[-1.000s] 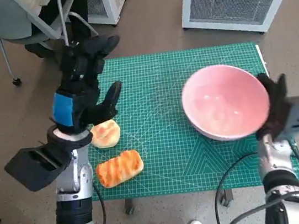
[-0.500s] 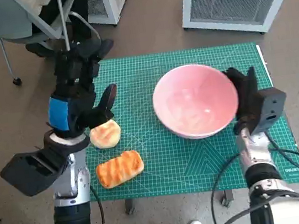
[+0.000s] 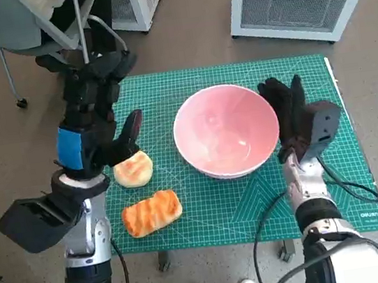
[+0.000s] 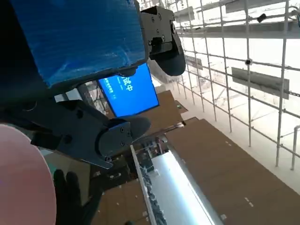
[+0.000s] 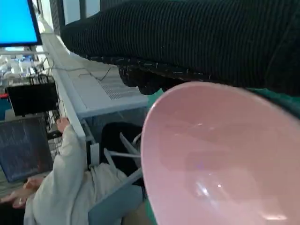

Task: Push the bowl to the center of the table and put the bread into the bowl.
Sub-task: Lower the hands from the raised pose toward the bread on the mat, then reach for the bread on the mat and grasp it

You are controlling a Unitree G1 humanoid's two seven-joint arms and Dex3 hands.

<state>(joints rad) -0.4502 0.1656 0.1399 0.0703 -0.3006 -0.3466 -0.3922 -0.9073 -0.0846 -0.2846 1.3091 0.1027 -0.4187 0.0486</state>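
My pink bowl [image 3: 226, 130] sits near the counter's [image 3: 185, 216] middle, my right hand [image 3: 289, 115] flat against its rim, holding nothing. Both breads [image 3: 151, 213] lie outside; my left hand [image 3: 93, 112] hovers spread, empty.

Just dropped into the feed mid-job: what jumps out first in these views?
The big pink bowl near the middle of the green mat, with the gloved right hand flat against its side. Next, the left hand with its blue tape, raised open over the mat's left edge. Just below it lie a round bun and a striped golden bread, both untouched.
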